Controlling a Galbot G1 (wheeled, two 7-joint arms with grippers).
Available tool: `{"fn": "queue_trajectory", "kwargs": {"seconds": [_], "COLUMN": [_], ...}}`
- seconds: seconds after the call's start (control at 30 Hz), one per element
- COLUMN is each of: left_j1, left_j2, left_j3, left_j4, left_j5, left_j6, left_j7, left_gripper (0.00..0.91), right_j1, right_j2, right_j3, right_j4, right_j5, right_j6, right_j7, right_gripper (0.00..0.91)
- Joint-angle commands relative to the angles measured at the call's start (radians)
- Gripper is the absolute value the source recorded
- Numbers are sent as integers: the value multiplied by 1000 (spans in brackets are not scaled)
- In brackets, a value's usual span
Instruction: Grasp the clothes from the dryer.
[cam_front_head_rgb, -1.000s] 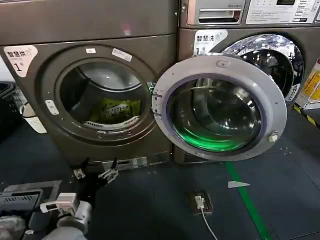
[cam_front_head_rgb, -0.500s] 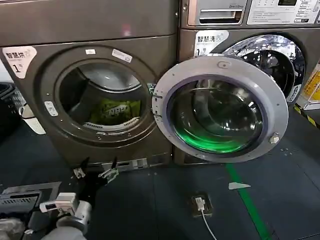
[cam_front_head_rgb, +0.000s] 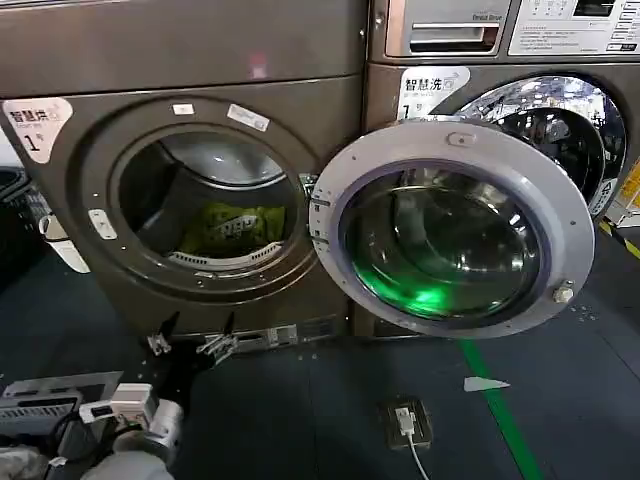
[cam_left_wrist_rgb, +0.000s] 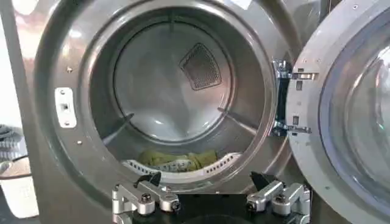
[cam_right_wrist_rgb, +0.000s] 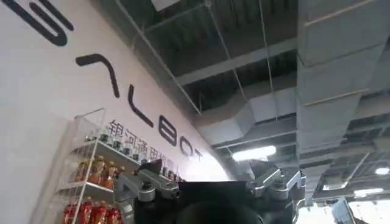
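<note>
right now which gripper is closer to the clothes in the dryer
Left. The left gripper, fingers open, sits low in front of the dryer, below its opening, facing the clothes on the drum floor. The right gripper points up toward the ceiling, away from the clothes.

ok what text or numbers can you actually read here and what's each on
"1": white label on the dryer, upper left of the porthole; Chinese characters above it too small to read.
"1": white label on the neighbouring machine; characters likewise unclear.
Control panel print: too small.
"LBOT": large dark letters on the white wall, cut off.
</note>
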Motion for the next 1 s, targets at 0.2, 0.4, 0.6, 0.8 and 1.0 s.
{"fn": "queue_trajectory", "kwargs": {"seconds": [0.2, 0.4, 0.6, 0.8, 1.0], "left_j1": [2, 1, 4, 5, 6], "left_j2": [-1, -1, -3, -2, -3], "left_j3": [-3, -3, -3, -4, -4], "left_j4": [2, 3, 1, 0, -1], "left_j5": [0, 0, 1, 2, 2], "left_j6": [-2, -2, -3, -4, -6], "left_j7": [0, 0, 0, 0, -1], "left_gripper": [907, 907, 907, 907, 907], "right_j1": [2, 3, 1, 2, 0], "right_j2": [4, 7, 8, 11, 12], "right_j3": [-5, -7, -5, -6, -5], "right_j4": [3, 6, 4, 7, 5], "right_j5": [-2, -3, -3, -3, -3], "right_j6": [8, 9, 12, 14, 16], "right_j7": [-3, -6, -9, -10, -12], "right_gripper": [907, 907, 907, 907, 907]}}
